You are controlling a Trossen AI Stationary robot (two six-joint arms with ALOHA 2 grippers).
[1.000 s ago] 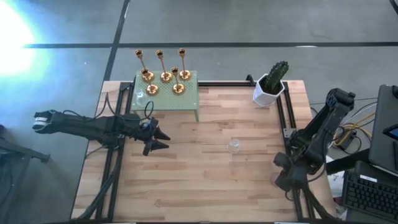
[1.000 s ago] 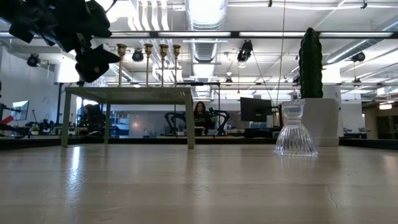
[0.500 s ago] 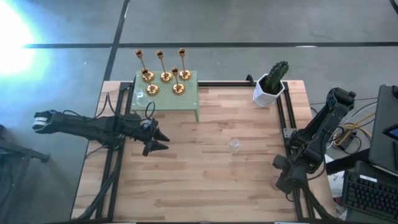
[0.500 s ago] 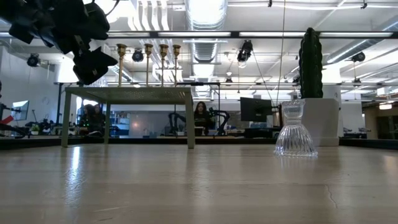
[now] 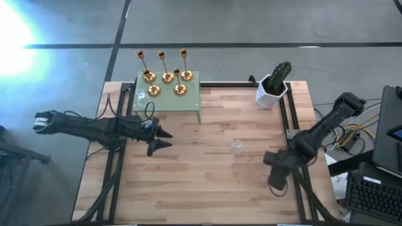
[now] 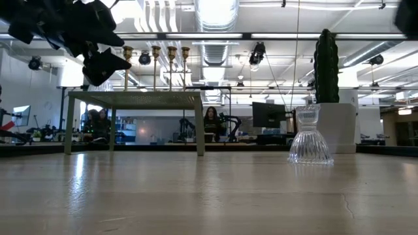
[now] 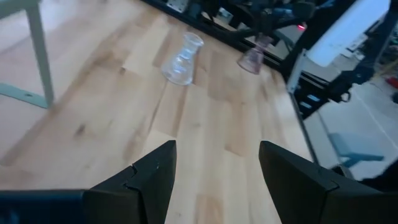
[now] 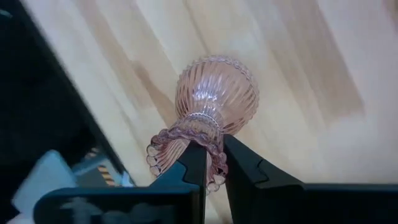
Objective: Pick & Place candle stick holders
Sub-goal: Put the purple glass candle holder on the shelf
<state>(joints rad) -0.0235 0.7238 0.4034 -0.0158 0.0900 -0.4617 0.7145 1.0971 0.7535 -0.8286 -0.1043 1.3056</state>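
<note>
My right gripper (image 5: 274, 177) is over the table's right side, shut on a pinkish ribbed glass candle holder (image 8: 216, 93), which the left wrist view also shows (image 7: 253, 58). A clear glass holder (image 5: 236, 147) stands on its flared foot mid-table (image 6: 310, 137). Several gold candlesticks (image 5: 166, 76) and a small clear holder (image 5: 142, 96) stand on a green perforated stand (image 5: 191, 99) at the far left. My left gripper (image 5: 162, 139) hangs open above the table's left part, near the stand, and touches nothing (image 7: 217, 168). My right gripper pinches the pink holder's frilled rim (image 8: 213, 163) between its two fingers (image 8: 196, 163). They come from above, slanting down. The holder hangs below them with its round ribbed foot (image 8: 217, 87) lowest, clear of the wooden tabletop.
A white pot with a green cactus (image 5: 274, 85) stands at the far right corner. Black rails run along the table's left and right edges (image 5: 290, 125). A keyboard and cables lie beyond the right edge. Bare wood (image 5: 201, 182) stretches across the near half.
My right gripper has swung from the table's right edge toward the left, over the tabletop, with its wrist rolling as it went. The pink holder has gone with it. My left arm has kept its place.
</note>
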